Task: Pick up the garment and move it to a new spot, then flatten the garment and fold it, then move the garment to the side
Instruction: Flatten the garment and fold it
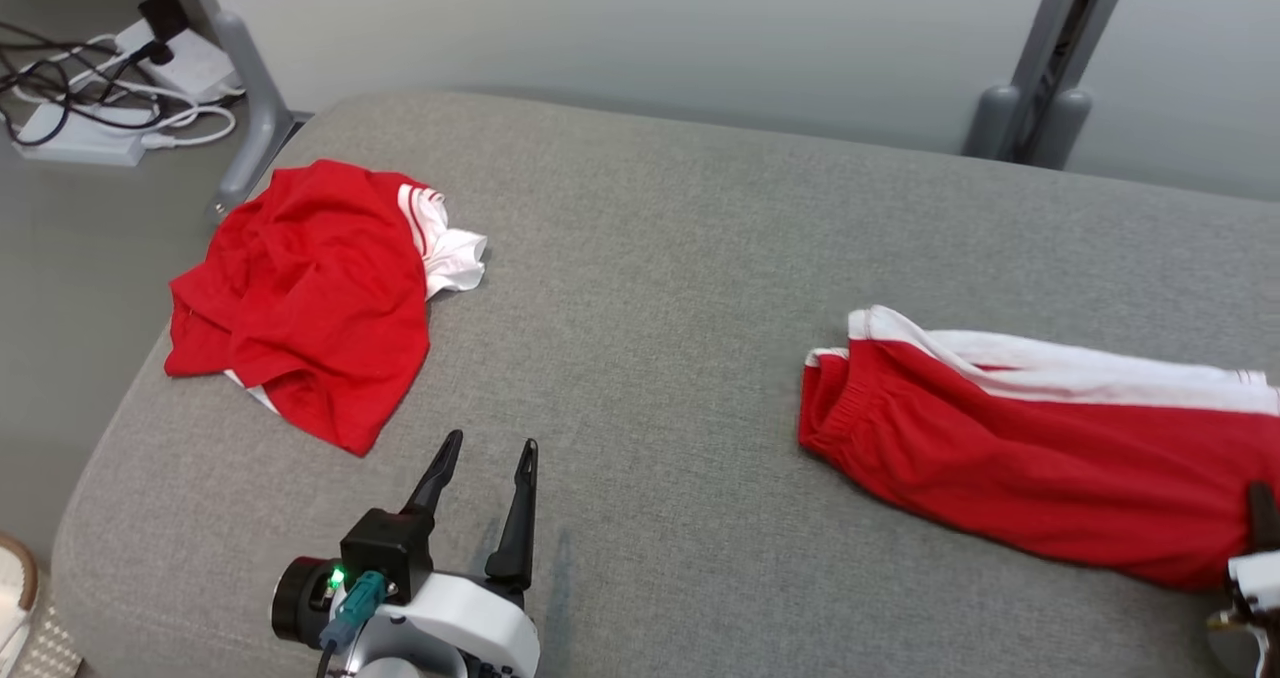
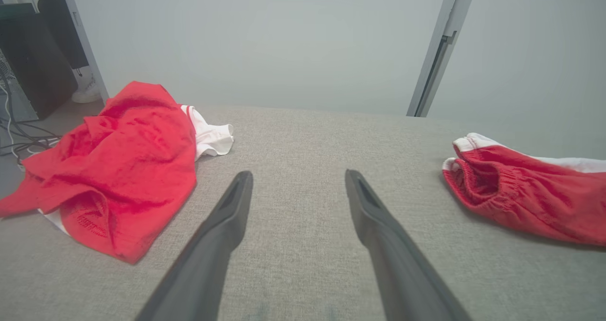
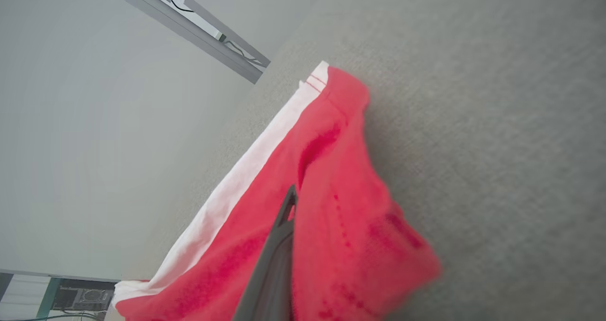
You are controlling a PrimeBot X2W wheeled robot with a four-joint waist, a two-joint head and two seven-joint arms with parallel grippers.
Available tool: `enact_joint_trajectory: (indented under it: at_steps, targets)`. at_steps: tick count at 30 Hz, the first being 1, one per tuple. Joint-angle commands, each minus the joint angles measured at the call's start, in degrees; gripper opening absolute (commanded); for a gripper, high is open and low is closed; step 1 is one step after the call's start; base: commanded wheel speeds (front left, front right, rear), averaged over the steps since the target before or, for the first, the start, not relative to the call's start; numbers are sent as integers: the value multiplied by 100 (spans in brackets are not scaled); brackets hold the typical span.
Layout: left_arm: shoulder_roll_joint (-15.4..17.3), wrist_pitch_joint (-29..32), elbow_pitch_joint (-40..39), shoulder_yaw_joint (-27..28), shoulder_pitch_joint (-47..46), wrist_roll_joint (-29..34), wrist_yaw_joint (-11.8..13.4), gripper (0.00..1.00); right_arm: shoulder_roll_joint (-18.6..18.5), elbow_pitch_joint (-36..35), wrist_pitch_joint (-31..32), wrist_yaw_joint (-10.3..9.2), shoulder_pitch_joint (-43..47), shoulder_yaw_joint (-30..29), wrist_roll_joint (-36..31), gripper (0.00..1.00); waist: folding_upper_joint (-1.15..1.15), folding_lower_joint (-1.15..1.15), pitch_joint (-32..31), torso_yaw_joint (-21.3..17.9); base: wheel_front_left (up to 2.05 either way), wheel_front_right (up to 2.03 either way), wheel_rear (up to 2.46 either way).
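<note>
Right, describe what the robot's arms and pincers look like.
The left pincer has two long, tapered dark fingers on a black block, a white wrist shell, a black round module with a green light, and a teal plug with cable. The right pincer has the same dark grey fingers and white housing.

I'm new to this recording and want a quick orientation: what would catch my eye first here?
Two bright red pieces stand out on the grey cushion: a crumpled red garment at the left and a long striped garment, red with a white band, at the right. The right gripper is shut on the striped garment, while the left gripper hangs open over bare cushion near the front.
</note>
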Motion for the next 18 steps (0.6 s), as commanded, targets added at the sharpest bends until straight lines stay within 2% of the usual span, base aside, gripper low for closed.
enact_joint_trajectory:
  at_steps: [1, 7, 14, 18]
  targets:
    - [24, -11, 6, 6, 88, -19, 38, 100, -41, 7, 21, -2, 162, -33, -53, 0, 0, 0, -129, -101, 0, 0, 0]
    - [23, -11, -20, -32, 166, -21, 61, 100, 8, -17, -1, -2, 457, -179, -253, 0, 0, 0, -227, -164, 0, 0, 0]
    - [23, -11, 23, -66, 139, 42, 11, 100, 30, 172, -351, -2, 72, -173, -715, 0, 0, 0, -258, -133, 0, 0, 0]
    - [24, -11, 68, -43, 161, 69, 11, 100, 179, -123, -490, -2, -121, -14, -771, 0, 0, 0, -335, -78, 0, 0, 0]
